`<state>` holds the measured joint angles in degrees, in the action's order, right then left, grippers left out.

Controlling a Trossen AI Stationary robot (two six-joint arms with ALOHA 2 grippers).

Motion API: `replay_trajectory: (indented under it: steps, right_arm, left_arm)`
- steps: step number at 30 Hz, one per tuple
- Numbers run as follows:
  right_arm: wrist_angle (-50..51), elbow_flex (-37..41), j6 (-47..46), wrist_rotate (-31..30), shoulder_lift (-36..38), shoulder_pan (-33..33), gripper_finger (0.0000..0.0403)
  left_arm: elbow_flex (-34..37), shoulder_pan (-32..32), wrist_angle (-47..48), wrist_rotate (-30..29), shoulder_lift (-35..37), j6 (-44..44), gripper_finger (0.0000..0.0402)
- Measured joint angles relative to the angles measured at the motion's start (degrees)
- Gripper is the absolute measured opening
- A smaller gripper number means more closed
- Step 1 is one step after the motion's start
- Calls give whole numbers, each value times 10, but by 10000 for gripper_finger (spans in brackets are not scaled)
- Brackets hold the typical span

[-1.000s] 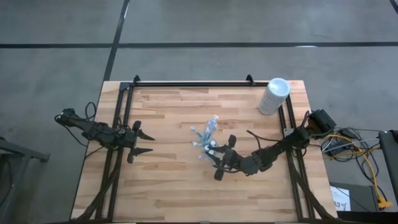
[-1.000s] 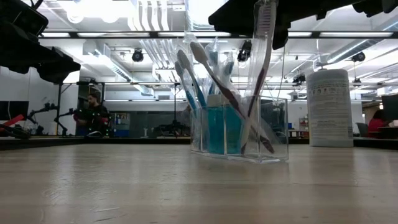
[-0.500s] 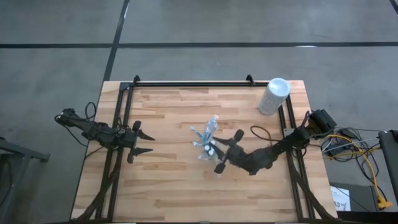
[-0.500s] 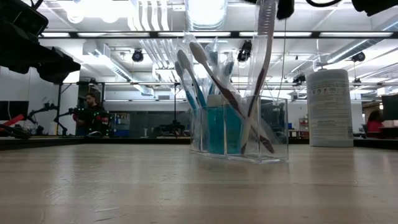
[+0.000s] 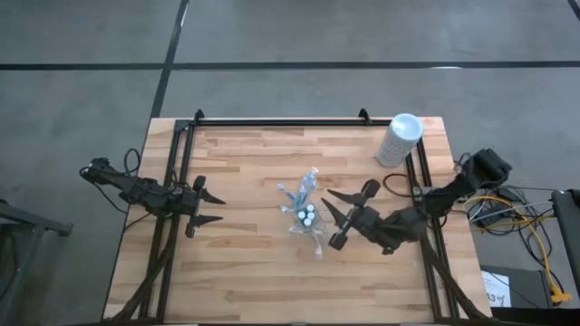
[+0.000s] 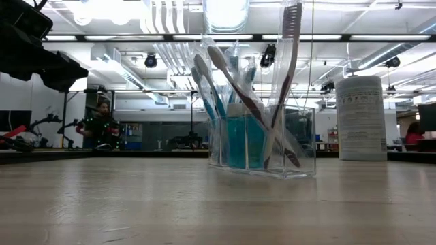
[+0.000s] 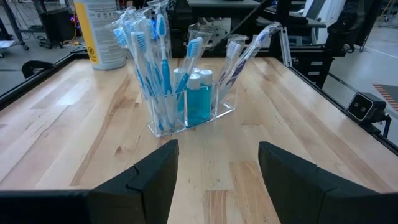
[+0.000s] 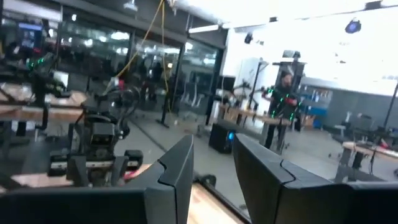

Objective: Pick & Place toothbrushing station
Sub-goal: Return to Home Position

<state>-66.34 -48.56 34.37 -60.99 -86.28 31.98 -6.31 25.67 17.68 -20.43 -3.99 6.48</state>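
Two grippers, neither holding anything. At the left edge of the table [image 5: 245, 263] the left gripper [image 5: 216, 209] waits, fingers spread wide. Mid-table stands the clear organizer [image 5: 304, 214] — blue toothbrushes [image 7: 142, 59] bunched at one end, blue white-capped tubes [image 7: 198, 99] in the middle, a purplish toothbrush [image 7: 245, 56] leaning at the other. Just right of it the right gripper [image 5: 333, 205] hangs above the table, fingers parted and empty. A white cylinder [image 5: 399, 139] stands at the far right corner.

The table [image 5: 245, 163] is made of light wood boards. A clear box [image 6: 263, 146] stands near the middle of it. A tall white tub [image 5: 400, 139] stands in a corner on the right side. Black rails [image 5: 281, 120] run along its edges.
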Motion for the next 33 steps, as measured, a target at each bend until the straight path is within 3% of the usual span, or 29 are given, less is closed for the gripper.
replay_trajectory:
  steps: [8,11,20,33]
  right_arm:
    - [367,-24,-159,-1,133,30,113]
    - [396,-25,-189,-1,168,49,114]
    - [401,-1,-133,-1,234,68,116]
    - [558,1,-159,48,336,131,114]
  left_arm:
    - [0,0,0,0,0,0,227]
    - [0,0,0,0,0,0,227]
    - [0,0,0,0,0,0,227]
    - [0,0,0,0,0,0,227]
